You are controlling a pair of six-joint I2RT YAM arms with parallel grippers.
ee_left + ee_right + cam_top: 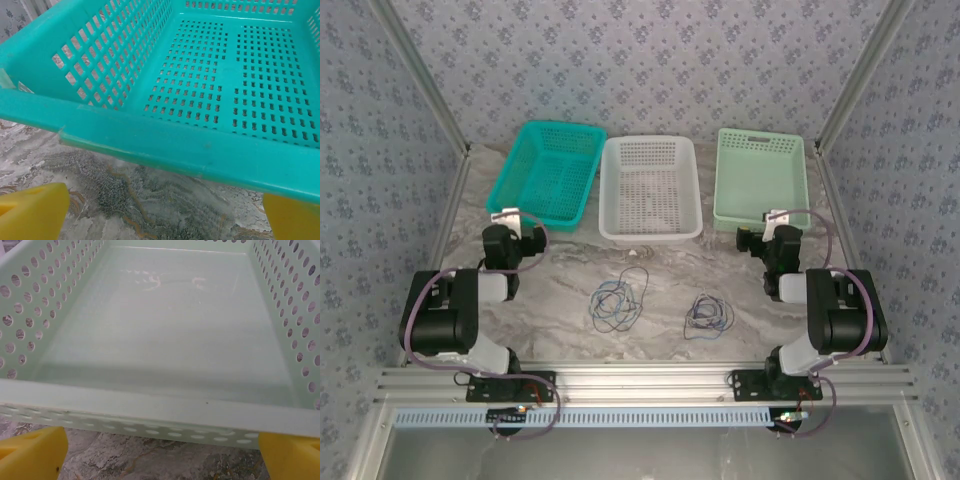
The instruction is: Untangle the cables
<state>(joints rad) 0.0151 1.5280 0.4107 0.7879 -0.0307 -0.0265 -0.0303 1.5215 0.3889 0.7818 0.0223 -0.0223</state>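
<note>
Two small bundles of thin cables lie on the marble table in the top view: a blue and black tangle [617, 300] left of centre, and a purplish one [709, 315] to its right. My left gripper [523, 236] rests at the near edge of the teal basket [551, 172], far left of the cables. Its yellow fingers [31, 210] stand wide apart with bare table between them. My right gripper [769, 236] sits by the pale green basket [761, 175], open too. Nothing lies between its yellow fingers [32, 450].
A white perforated basket [650, 186] stands between the teal and green ones at the back. The teal basket's rim [150, 140] and the green basket's rim [150, 402] lie close in front of the wrists. Metal frame posts bound both sides.
</note>
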